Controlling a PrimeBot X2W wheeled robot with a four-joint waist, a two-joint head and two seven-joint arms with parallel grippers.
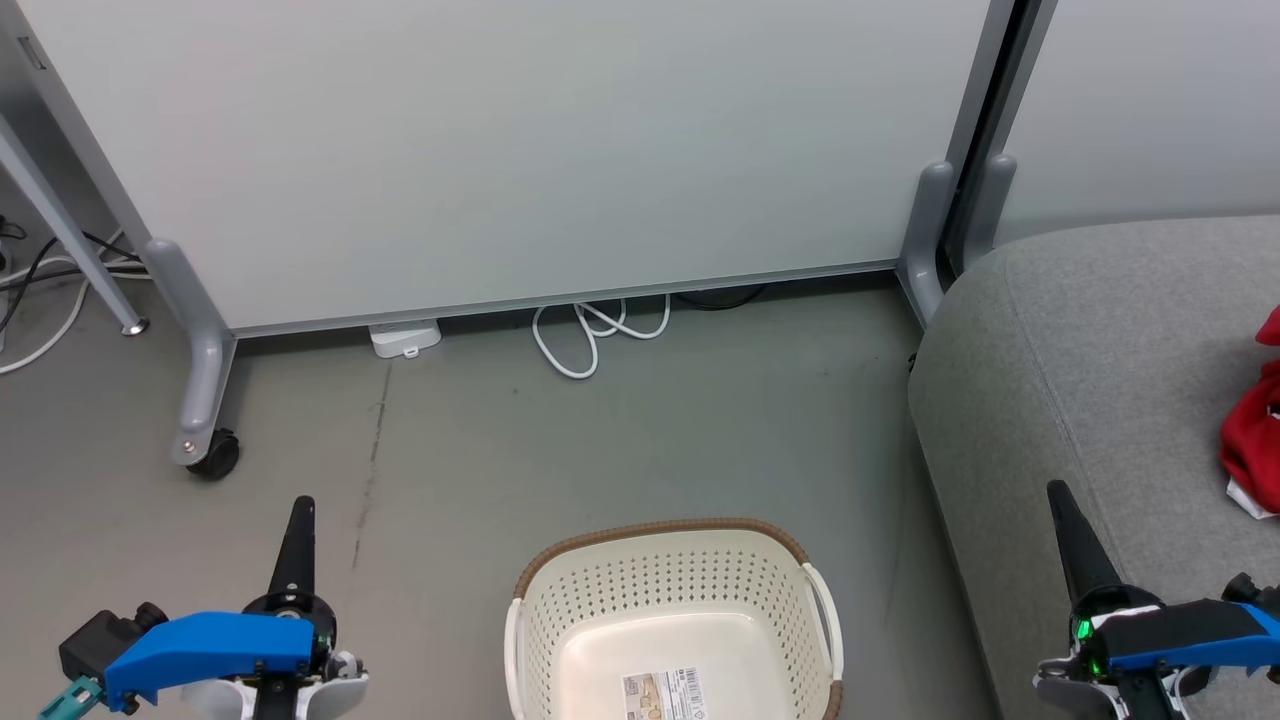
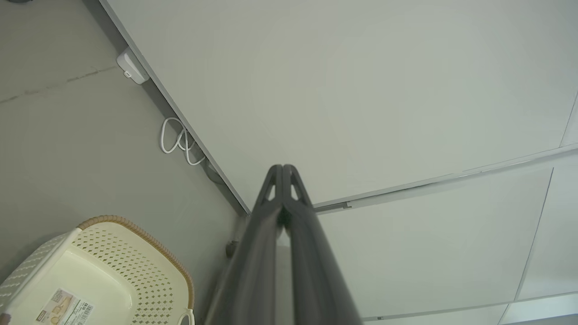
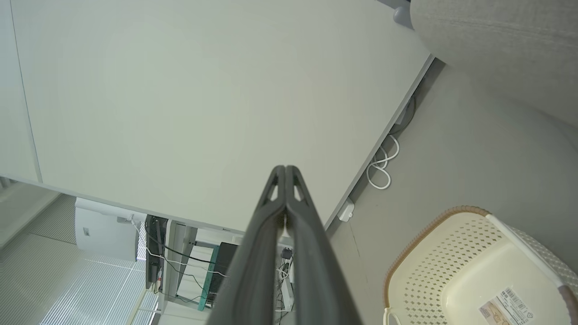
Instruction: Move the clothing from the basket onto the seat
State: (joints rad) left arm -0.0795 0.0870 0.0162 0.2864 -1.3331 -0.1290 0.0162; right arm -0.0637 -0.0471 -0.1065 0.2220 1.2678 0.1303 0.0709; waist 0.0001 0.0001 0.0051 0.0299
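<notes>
The cream perforated basket point(image 1: 675, 560) with its brown rim stands on the floor at the bottom centre, holding nothing but a paper label on its floor; it also shows as the basket point(image 2: 122, 253) and the basket point(image 3: 456, 243) in the wrist views. Red clothing point(image 1: 1255, 430) with white trim lies on the grey seat point(image 1: 1080, 370) at the right edge, partly cut off. My left gripper point(image 1: 301, 505) is shut and empty to the left of the basket, also seen as the left gripper point(image 2: 282, 168). Over the seat's front edge my right gripper point(image 1: 1055, 490) points forward, shut and empty, seen too as the right gripper point(image 3: 285, 169).
A white partition panel point(image 1: 500, 150) on grey wheeled feet point(image 1: 205, 400) runs across the back. A looped white cable point(image 1: 590, 335) and a small white box point(image 1: 405, 338) lie at its base. More cables trail at the far left. Grey floor point(image 1: 600, 440) lies between partition and basket.
</notes>
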